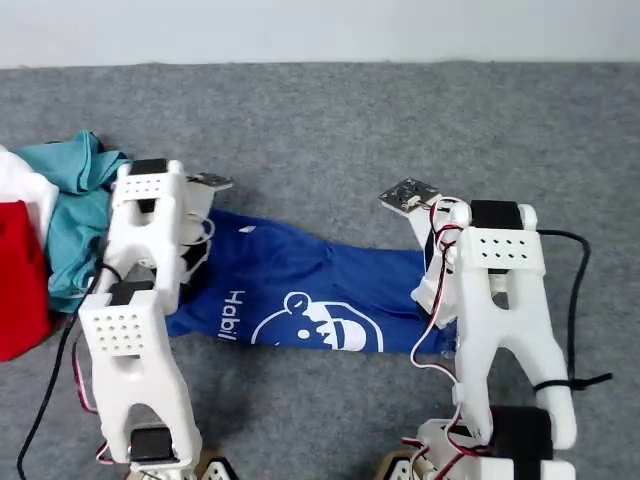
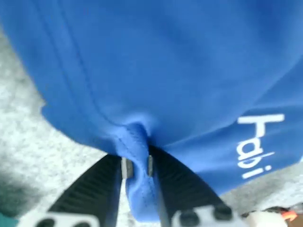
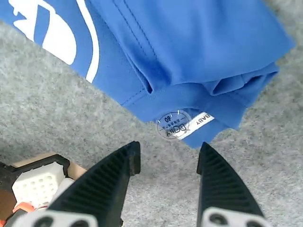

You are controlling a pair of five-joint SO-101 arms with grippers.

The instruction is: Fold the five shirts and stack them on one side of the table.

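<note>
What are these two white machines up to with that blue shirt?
Two robot arms are working on a blue shirt laid out across the grey table. The left tool is clamped on a pinch of the shirt's edge near the white lettering. The right tool is open just off the end with the label, gripping nothing. A teal shirt, a white shirt and a red shirt lie crumpled in a heap beside the left arm.

The blue shirt bears white lettering and a logo; its neck label carries seemingly small print.

Bright, even light throughout, with only faint, soft shadows.
</note>
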